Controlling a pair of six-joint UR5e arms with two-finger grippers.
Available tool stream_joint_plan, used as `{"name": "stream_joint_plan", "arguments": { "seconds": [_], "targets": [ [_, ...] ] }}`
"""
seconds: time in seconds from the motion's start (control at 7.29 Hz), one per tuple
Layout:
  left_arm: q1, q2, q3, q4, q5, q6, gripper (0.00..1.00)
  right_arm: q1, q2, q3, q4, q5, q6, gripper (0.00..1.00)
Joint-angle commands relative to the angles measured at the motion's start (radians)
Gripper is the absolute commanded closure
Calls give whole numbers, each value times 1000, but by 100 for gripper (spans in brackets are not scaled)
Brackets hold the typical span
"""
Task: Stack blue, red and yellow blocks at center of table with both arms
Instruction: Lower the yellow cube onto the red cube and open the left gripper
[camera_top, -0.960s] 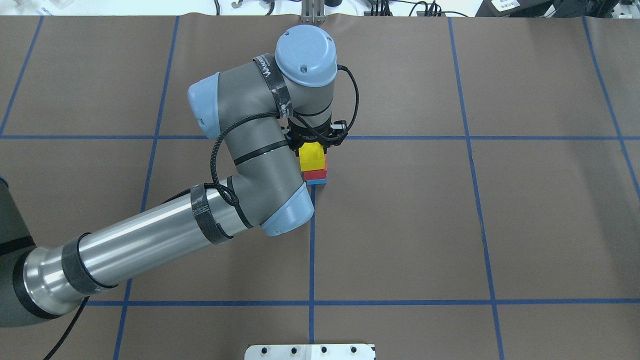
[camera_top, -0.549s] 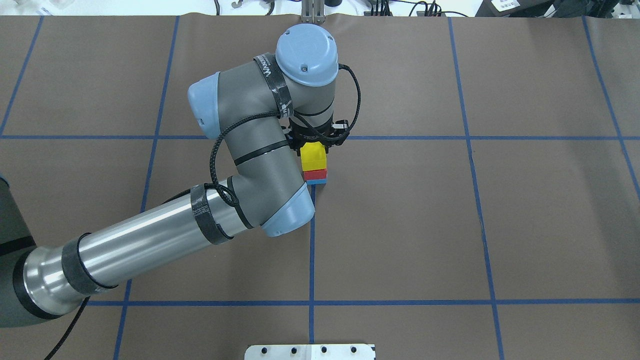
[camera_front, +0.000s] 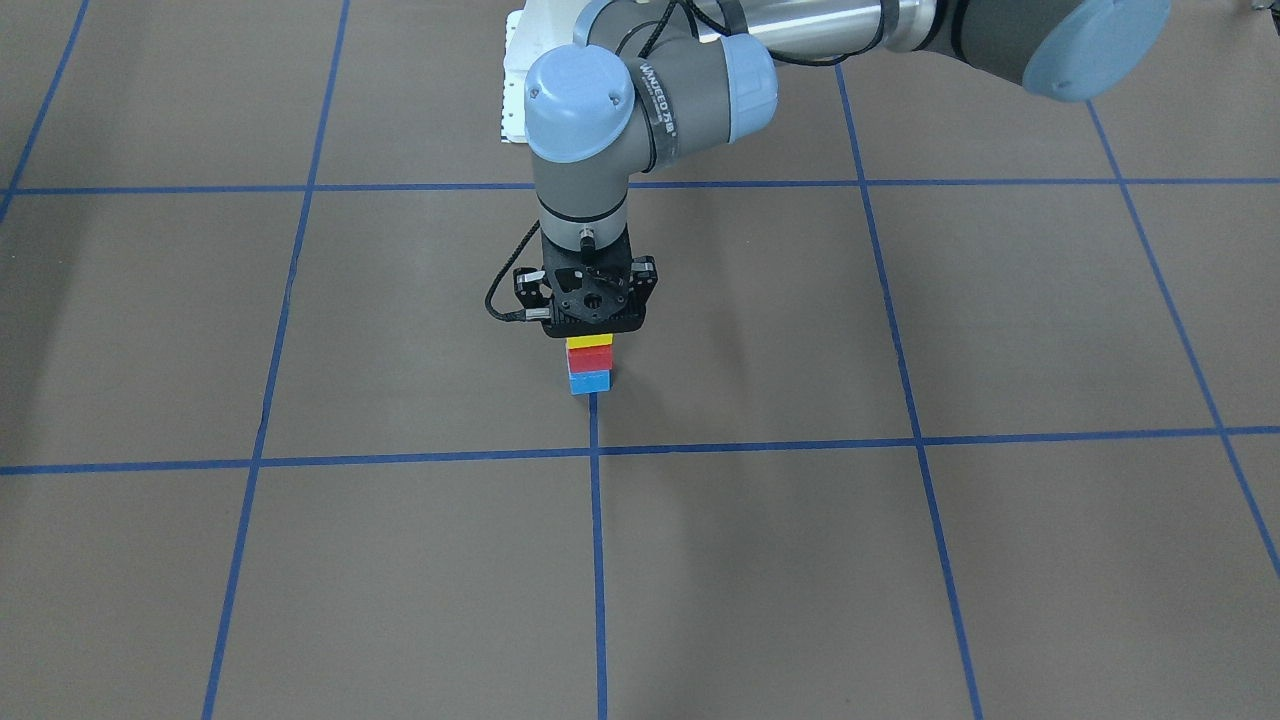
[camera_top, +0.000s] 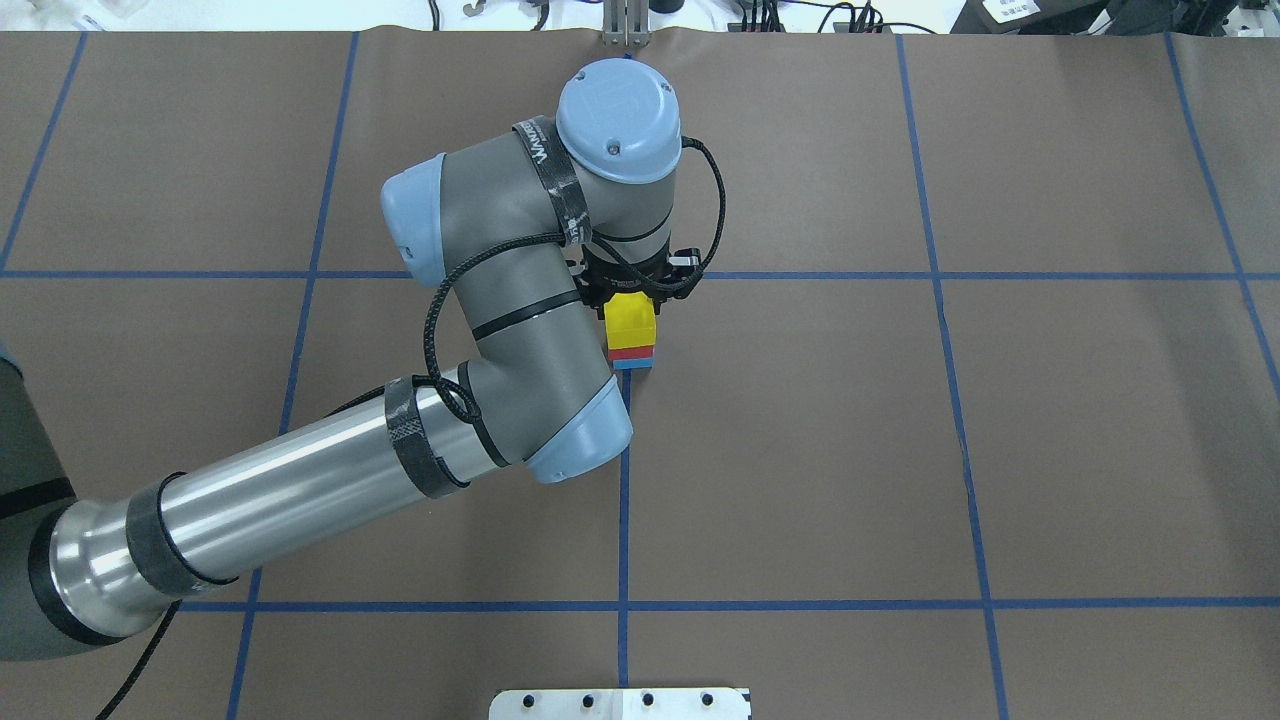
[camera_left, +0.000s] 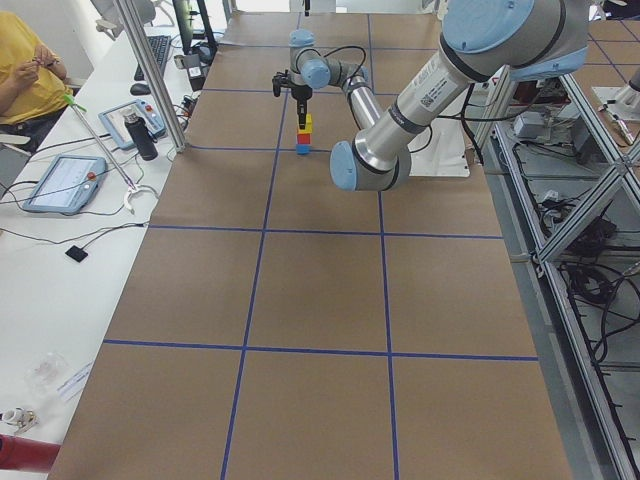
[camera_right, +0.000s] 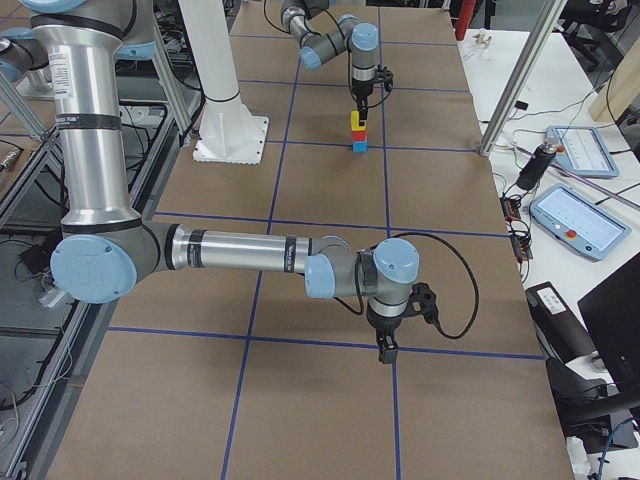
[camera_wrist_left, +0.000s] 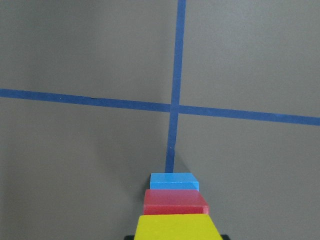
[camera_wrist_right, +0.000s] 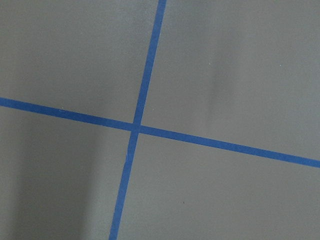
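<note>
The yellow block (camera_top: 631, 322) sits on the red block (camera_top: 632, 352), which sits on the blue block (camera_top: 632, 364), beside the central tape crossing. The stack also shows in the front view, yellow (camera_front: 589, 341) over red (camera_front: 589, 359) over blue (camera_front: 590, 381). My left gripper (camera_top: 630, 300) stands straight above the stack, shut on the yellow block; its fingers are mostly hidden by the wrist. In the left wrist view the yellow block (camera_wrist_left: 173, 227) fills the bottom edge. My right gripper (camera_right: 386, 349) hangs low over the table, far from the stack; I cannot tell its state.
Blue tape lines (camera_top: 622, 500) divide the brown table cover into squares. The white base plate (camera_top: 620, 703) lies at the robot's edge. Tablets (camera_right: 575, 215) and a seated person (camera_left: 25, 70) are off the table's far side.
The left arm has hardly moved, and the yellow block still rests on the red block. The red and blue blocks have not moved.
</note>
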Motion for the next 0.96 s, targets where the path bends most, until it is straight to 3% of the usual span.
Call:
{"name": "stream_joint_plan", "arguments": {
  "seconds": [0.0,0.41,0.55,0.82],
  "targets": [
    [4,0,0,-2,1,0,29,2,0,0,0,0,0,0],
    [4,2,-32,3,-5,13,1,0,0,0,0,0,0,0],
    [0,29,-120,67,-6,80,0,2,0,0,-2,0,0,0],
    [-47,175,-437,267,-10,246,0,2,-2,0,-2,0,2,0]
  ]
}}
